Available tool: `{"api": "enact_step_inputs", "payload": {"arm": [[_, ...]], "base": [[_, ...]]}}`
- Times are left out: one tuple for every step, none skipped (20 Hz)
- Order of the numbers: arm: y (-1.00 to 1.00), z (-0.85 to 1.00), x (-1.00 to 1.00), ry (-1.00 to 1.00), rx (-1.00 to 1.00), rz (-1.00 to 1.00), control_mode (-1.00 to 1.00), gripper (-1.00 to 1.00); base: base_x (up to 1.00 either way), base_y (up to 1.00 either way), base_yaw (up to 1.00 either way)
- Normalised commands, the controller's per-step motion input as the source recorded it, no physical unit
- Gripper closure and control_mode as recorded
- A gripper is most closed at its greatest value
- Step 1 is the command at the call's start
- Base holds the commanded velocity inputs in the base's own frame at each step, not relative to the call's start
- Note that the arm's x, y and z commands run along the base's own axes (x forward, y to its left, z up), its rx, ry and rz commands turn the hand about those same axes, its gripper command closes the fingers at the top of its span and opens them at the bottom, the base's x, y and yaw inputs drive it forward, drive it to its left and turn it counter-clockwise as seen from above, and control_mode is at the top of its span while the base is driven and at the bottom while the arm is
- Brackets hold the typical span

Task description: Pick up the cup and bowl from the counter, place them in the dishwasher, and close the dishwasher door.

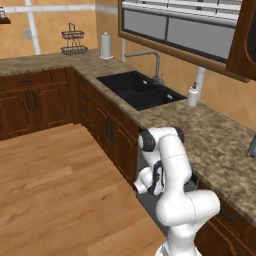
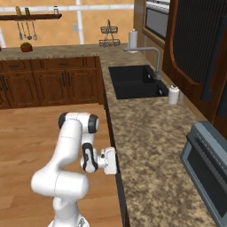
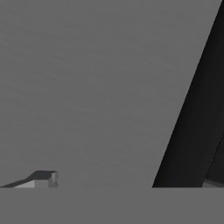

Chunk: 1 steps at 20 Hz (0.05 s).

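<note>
A: Below the counter [image 1: 220, 145] edge, the gripper [image 2: 111, 160] sits close against the dishwasher door [image 3: 87, 87]. The hand view shows a flat grey panel with a dark strip at its right side. Confirm jaw state.

B: Jaws stand at full width; nothing is held between them. The door appears upright or nearly so, judged from the base views.

A: Location of the cup and the bowl?

B: Cannot be determined; neither can be made out on the counter stretch shown, between the sink [image 1: 140, 90] and the microwave [image 2: 208, 168].

A: Hazards from here?

B: Three. A push applied off-centre may let the open fingers slide across the smooth panel. If the door is not fully latched, it may drop back. Retracting upward risks the hand striking the counter overhang directly above.
</note>
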Motion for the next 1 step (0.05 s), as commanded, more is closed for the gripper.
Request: {"api": "enact_step_inputs", "payload": {"arm": [[-1.00, 0.15, 0.39, 0.00, 0.13, 0.03, -1.00, -1.00]], "base": [[0.00, 0.00, 0.00]]}}
